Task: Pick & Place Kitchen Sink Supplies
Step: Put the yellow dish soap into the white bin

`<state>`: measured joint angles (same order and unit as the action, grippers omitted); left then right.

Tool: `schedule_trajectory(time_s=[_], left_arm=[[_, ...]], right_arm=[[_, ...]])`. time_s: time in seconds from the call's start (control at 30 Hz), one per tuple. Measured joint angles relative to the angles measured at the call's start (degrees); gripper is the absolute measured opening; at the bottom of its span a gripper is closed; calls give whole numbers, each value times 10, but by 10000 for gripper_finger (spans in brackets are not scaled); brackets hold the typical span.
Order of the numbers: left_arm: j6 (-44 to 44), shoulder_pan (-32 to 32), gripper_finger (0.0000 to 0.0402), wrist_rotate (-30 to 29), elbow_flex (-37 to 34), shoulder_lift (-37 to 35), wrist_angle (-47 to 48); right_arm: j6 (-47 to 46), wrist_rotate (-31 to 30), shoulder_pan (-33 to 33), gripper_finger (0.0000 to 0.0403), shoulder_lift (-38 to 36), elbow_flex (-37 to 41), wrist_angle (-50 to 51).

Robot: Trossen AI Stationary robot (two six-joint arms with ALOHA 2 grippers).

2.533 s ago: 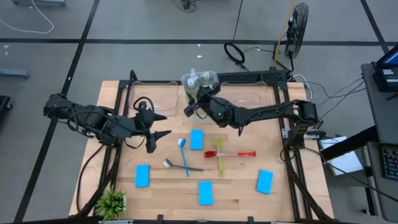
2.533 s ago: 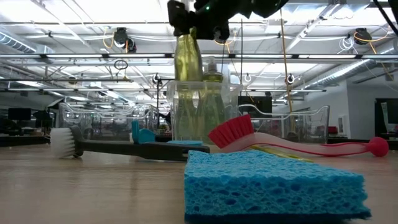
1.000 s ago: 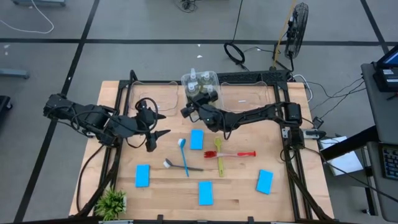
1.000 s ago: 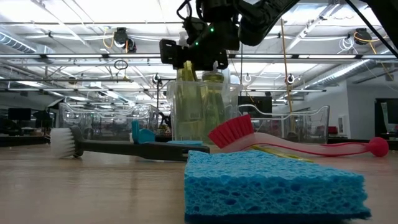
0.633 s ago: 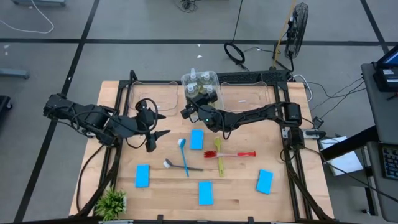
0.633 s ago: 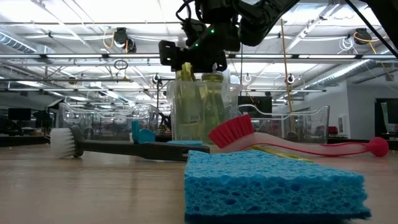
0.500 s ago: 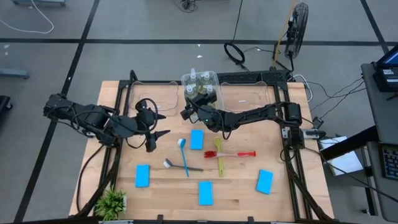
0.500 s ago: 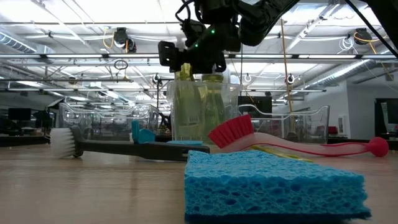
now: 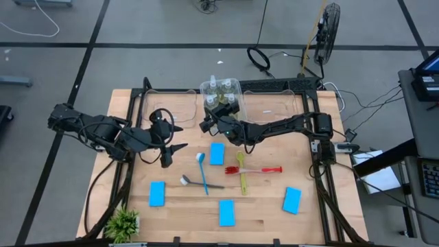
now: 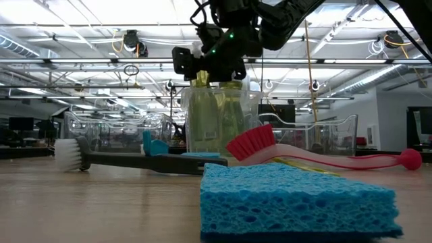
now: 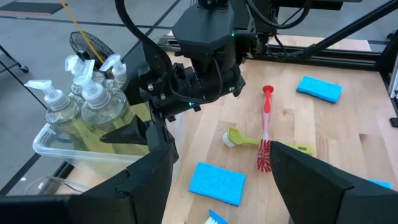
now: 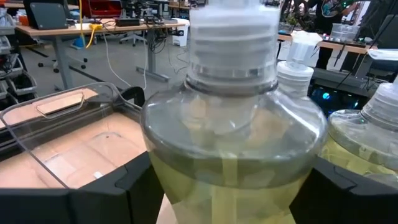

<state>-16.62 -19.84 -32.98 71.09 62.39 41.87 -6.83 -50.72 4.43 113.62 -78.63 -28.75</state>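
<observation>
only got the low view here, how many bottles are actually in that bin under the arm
observer: four clear bottles of yellow-green liquid stand in the clear bin. the right gripper is at the bin's side that faces the brushes.
operator: where's the other arm, nothing of it in my view
observer: the left gripper hovers over the table, off to the left of the bin, fingers open with nothing between them.
operator: and sponges, i only see one up close
observer: four blue sponges lie flat on the table, all apart: one below the bin, one on the left, one at the front, one on the right.
</observation>
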Motion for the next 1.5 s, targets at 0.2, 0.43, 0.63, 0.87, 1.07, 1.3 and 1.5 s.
schedule_trajectory(time_s=[0.2, 0.43, 0.63, 0.87, 1.07, 1.3, 1.5], left_arm=[[10, 0, 269, 0, 0, 0, 0], [12, 0, 269, 0, 0, 0, 0], [15, 0, 269, 0, 0, 0, 0], [15, 0, 269, 0, 0, 0, 0], [14, 0, 269, 0, 0, 0, 0], [11, 0, 269, 0, 0, 0, 0], [12, 0, 269, 0, 0, 0, 0]], right_arm=[[0, 0, 0, 283, 0, 0, 0], [0, 0, 0, 295, 0, 0, 0], [0, 0, 0, 295, 0, 0, 0], [6, 0, 0, 295, 0, 0, 0], [6, 1, 0, 295, -1, 0, 8], [7, 26, 1, 295, -1, 0, 8], [19, 27, 1, 295, -1, 0, 7]])
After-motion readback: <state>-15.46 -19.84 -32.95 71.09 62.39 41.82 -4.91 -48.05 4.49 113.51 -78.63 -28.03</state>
